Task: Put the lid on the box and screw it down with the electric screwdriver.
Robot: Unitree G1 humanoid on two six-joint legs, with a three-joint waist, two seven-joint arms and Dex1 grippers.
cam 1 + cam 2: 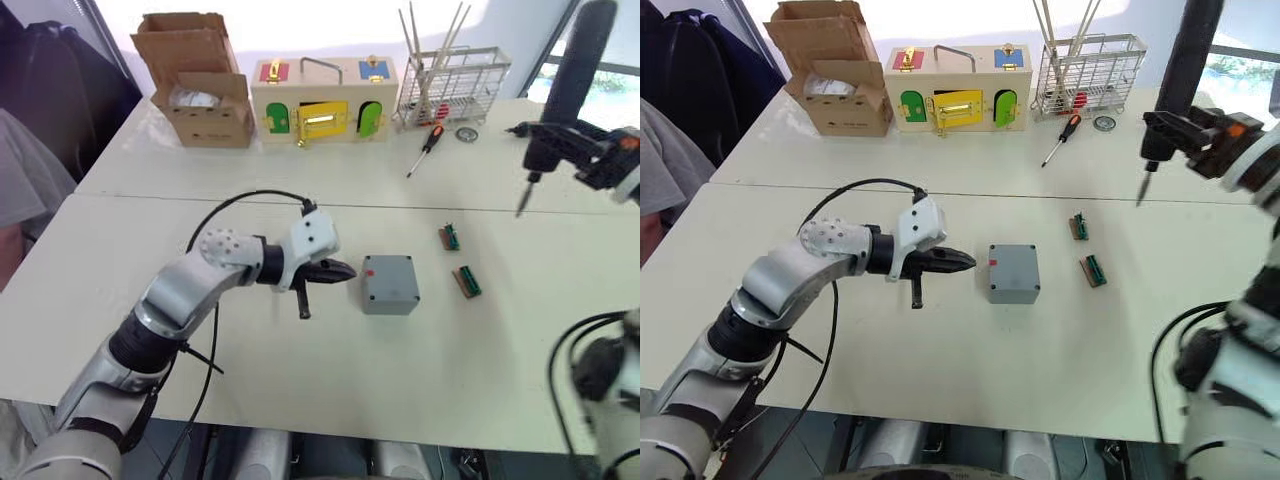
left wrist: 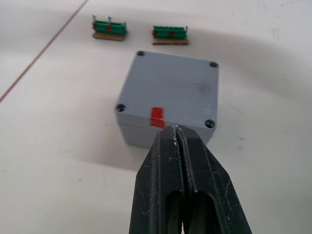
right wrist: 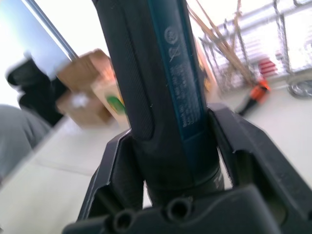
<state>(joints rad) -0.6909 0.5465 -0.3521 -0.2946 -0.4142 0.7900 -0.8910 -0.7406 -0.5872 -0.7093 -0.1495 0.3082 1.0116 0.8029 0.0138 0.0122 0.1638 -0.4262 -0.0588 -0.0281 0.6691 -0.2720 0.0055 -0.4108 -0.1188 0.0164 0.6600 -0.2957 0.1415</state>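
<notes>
Left wrist view: lid (image 2: 171,87) sits on box (image 2: 161,132); left tool (image 2: 179,142), pressed together, could nudge it askew; right tool (image 3: 178,161) clamps the screwdriver (image 3: 161,73).

Matt grey plastic lid (image 2: 174,87)

Cardboard box (image 1: 195,78), wire rack (image 1: 452,85), red-handled screwdriver (image 1: 427,146)

The box (image 1: 389,284) sits upright on the white table (image 1: 300,370), small, square and grey, near the middle. The lid (image 2: 171,88) is already on it, flush with the walls, a dark screw hole at each of its four corners. A little red mark (image 2: 157,117) runs over the edge facing the left arm. The electric screwdriver (image 1: 1178,70), thick and dark blue-black, hangs high over the table's right side, nearly upright, its thin metal bit (image 1: 1144,188) pointing down, well apart from the box.
</notes>
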